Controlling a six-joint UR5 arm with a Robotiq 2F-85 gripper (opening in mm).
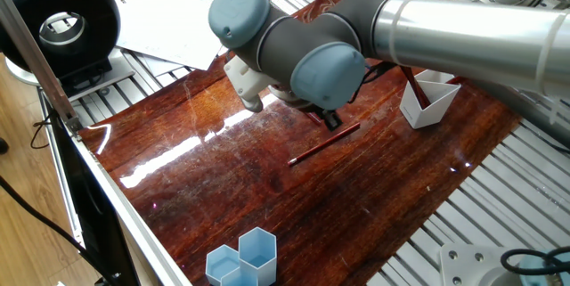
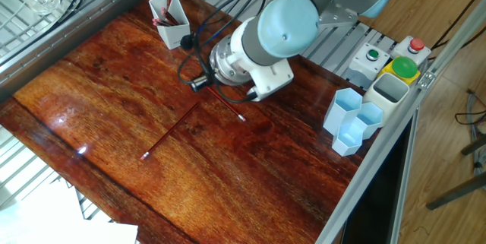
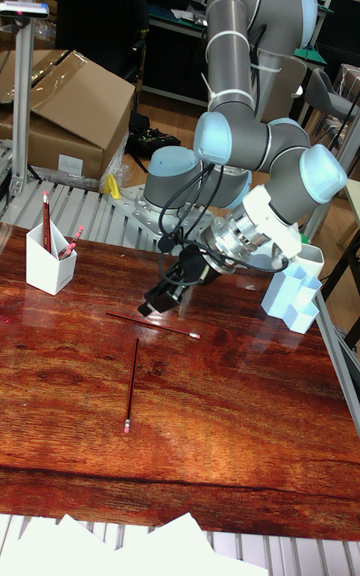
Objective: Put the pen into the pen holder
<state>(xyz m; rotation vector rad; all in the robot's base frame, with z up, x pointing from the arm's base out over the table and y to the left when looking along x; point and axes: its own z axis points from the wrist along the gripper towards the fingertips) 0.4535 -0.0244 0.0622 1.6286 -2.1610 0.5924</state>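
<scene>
The gripper [image 3: 152, 305] hovers tilted, empty, fingers' spread unclear; a red pen [image 3: 131, 385] lies just below them, the white pen holder [image 3: 49, 263] well apart.

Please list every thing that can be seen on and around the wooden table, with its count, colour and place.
glossy wooden tabletop: one, reddish brown, under everything
small angular plastic pen holder: one, white, near a table edge
pens in the holder: at least two, red, standing upright
thin loose pens: two, dark red, lying on the tabletop
hexagonal honeycomb cups: one cluster, light blue, at the table edge
button boxes: three, red and green buttons, beside the cups
paper sheets: several, white, beyond the wood
robot arm: one, grey and blue
end effector: one, black, above the loose pens
</scene>
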